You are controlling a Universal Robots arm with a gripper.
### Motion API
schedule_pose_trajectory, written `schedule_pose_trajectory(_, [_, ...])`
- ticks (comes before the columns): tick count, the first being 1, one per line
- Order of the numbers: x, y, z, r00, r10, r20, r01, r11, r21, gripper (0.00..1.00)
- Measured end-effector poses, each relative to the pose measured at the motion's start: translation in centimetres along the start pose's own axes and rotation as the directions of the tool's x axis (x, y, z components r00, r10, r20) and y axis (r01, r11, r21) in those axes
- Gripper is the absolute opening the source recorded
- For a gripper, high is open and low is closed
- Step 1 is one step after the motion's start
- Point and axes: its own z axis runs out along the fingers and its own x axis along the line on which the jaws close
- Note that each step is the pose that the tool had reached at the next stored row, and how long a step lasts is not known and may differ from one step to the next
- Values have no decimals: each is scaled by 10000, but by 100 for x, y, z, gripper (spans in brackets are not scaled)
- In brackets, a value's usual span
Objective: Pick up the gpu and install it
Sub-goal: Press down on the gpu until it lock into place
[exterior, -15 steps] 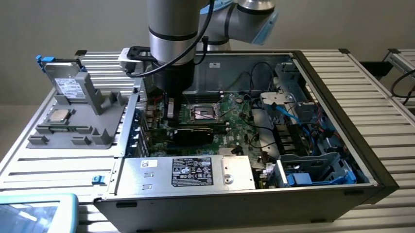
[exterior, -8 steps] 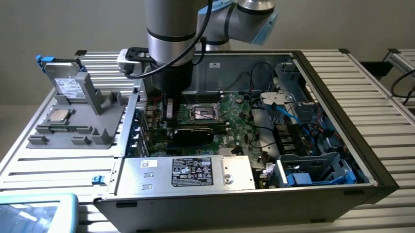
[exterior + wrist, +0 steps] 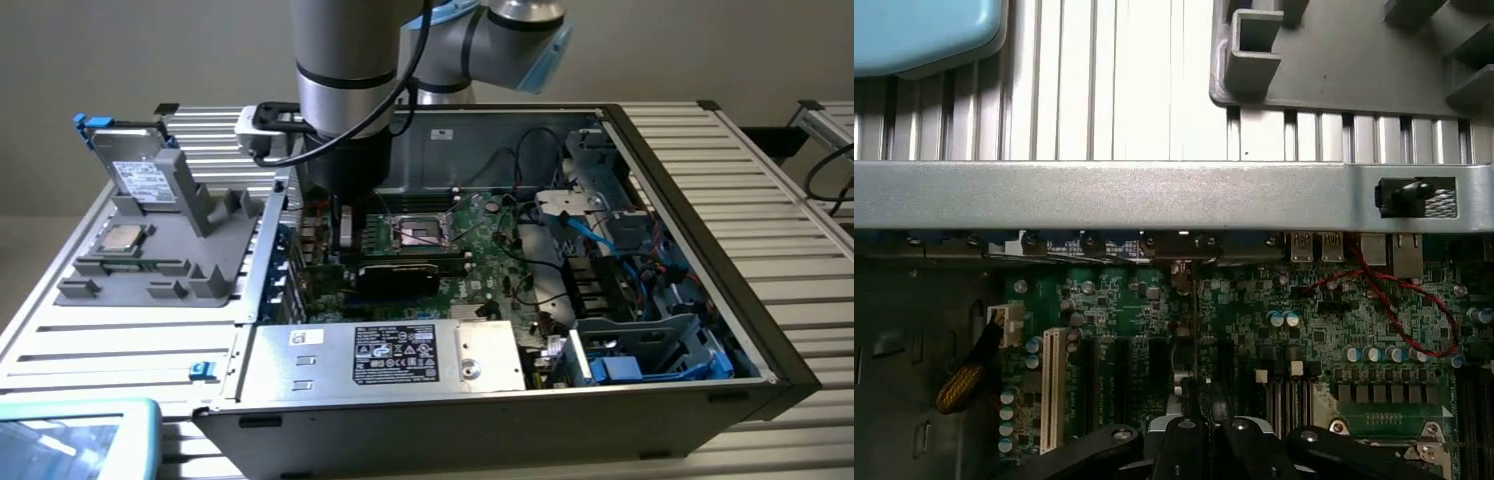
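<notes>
The wrist view shows a thin dark strip running from the pincer [image 3: 1199, 415] toward the rear wall of the computer case [image 3: 1154, 195]. The pincer's fingers are drawn together, with nothing between them. Directly below lies the motherboard [image 3: 1334, 340], with a white expansion slot [image 3: 1051, 385] just to one side of the pincer; whether the gpu is seated I cannot tell. In the exterior view the arm [image 3: 347, 60] stands near vertical, its wrist lowered inside the open case close to the wall. Beyond that wall a grey parts holder [image 3: 174, 250] sits on the slatted worktop [image 3: 747, 170].
</notes>
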Motion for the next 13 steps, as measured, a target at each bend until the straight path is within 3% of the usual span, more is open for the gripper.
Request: schedule_pose_trajectory(13, [15,30,4,9997,-240,-20,240,9997,0,12])
